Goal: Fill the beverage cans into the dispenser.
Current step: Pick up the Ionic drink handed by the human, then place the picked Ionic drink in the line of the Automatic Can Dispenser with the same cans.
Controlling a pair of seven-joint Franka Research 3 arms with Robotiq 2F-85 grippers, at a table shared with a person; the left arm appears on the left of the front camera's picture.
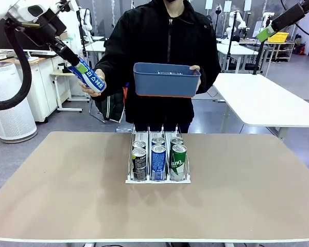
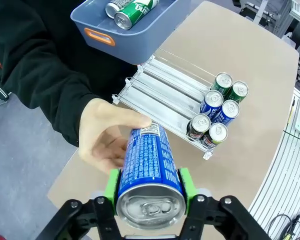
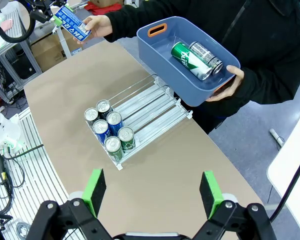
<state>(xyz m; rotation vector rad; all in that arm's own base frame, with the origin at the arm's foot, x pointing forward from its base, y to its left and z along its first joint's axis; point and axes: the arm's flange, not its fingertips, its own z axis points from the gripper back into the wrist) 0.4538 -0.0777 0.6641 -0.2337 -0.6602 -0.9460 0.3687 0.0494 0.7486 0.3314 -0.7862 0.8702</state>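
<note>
Bin [image 3: 155, 50] interior from right wrist: green can [image 3: 187, 56]. Blue can [image 2: 147, 155] clamped in left hand [image 2: 149, 184], above-left of dispenser [image 2: 160, 95]; right hand [image 3: 153, 191] apart.

I work in a robotics lab, an open hall with a grey floor [image 1: 67, 121]. Rows of white work tables [image 1: 268, 103] stand behind my own tan table [image 1: 67, 195]. A white air purifier [image 1: 10, 103] and a white cabinet [image 1: 41, 90] stand at the side, loose cables [image 3: 1, 172] trail beside my table, and a yellow crate [image 1: 278, 37] sits far back.
</note>
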